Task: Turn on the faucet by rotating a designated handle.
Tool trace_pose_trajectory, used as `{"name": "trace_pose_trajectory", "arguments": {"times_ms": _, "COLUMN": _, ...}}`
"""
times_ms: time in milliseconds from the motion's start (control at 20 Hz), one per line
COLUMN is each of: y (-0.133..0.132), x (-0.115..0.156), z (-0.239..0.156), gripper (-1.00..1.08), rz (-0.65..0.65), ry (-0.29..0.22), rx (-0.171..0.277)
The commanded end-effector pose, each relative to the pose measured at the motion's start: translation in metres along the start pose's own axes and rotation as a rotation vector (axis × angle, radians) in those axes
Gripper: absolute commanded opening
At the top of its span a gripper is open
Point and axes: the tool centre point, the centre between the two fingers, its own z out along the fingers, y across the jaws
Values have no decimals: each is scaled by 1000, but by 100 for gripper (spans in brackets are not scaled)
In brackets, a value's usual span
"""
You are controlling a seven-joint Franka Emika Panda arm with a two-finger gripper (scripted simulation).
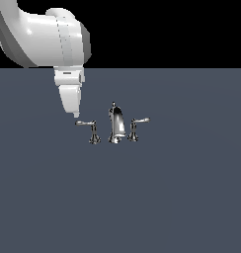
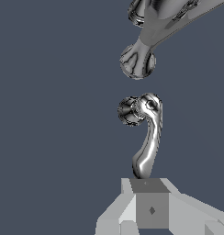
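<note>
white gripper (image 1: 76,114) just above lever tip, closure cannot be told | thin dark chrome lever handle (image 1: 89,126) left of shiny chrome three-piece faucet (image 1: 115,126) | dark grey table (image 1: 120,197) | no readable writing

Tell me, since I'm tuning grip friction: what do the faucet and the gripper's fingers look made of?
The faucet, including the handle, looks like polished chrome: mirror-like highlights and dark reflections. The fingers of the gripper look like matte white-and-grey plastic or painted metal; being a render, that stays uncertain.
</note>
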Motion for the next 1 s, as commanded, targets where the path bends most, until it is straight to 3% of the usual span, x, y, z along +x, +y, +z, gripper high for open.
{"name": "trace_pose_trajectory", "arguments": {"times_ms": 0, "y": -11, "x": 5, "z": 11, "gripper": -100, "rz": 41, "ry": 2, "rx": -1}}
{"name": "trace_pose_trajectory", "arguments": {"times_ms": 450, "y": -33, "x": 16, "z": 35, "gripper": -100, "rz": 126, "ry": 1, "rx": -5}}
{"name": "trace_pose_trajectory", "arguments": {"times_ms": 950, "y": -34, "x": 16, "z": 38, "gripper": -100, "rz": 137, "ry": 1, "rx": -6}}
